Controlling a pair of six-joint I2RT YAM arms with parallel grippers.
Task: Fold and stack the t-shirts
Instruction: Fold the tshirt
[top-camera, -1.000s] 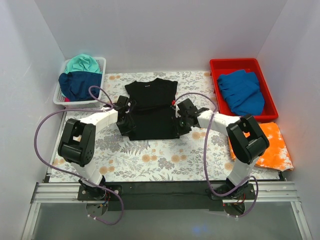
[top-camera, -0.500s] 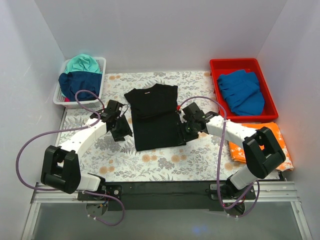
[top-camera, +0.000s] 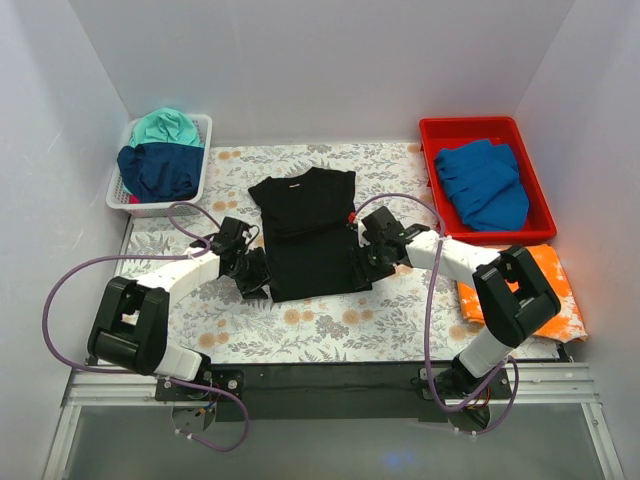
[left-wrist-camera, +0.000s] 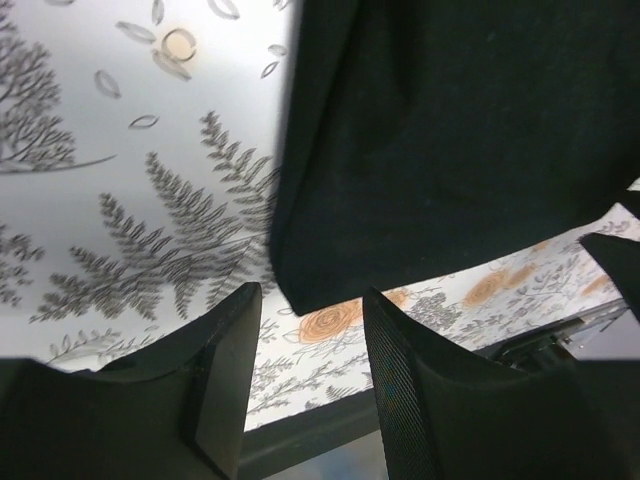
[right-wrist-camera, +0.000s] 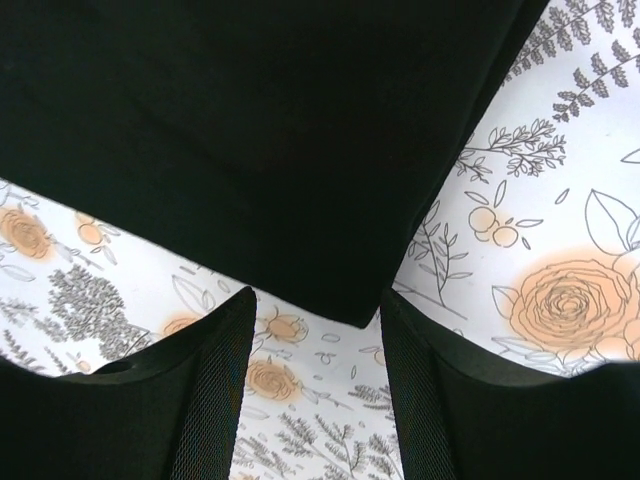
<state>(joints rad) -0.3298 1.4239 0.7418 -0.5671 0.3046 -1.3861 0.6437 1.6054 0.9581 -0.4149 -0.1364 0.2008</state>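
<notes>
The black t-shirt (top-camera: 310, 232) lies flat in the middle of the printed table cloth, sleeves folded in, collar at the far end. My left gripper (top-camera: 262, 282) is open and empty just off its near left corner, which shows in the left wrist view (left-wrist-camera: 300, 295). My right gripper (top-camera: 366, 272) is open and empty just off its near right corner, seen in the right wrist view (right-wrist-camera: 362, 315). A blue shirt (top-camera: 483, 183) lies in the red bin (top-camera: 434, 136). A mottled orange shirt (top-camera: 545, 290) lies at the right edge. Teal (top-camera: 165, 126) and navy (top-camera: 158, 168) shirts fill the white basket (top-camera: 204, 150).
The flower-and-fern table cloth (top-camera: 320, 325) covers the table. White walls stand close on the left, back and right. Purple cables loop from both arms over the cloth. A black rail (top-camera: 320, 380) runs along the near edge.
Both arms have let go of the black shirt's sides, after it shifted and skewed slightly. Both grippers then moved to its near corners.
</notes>
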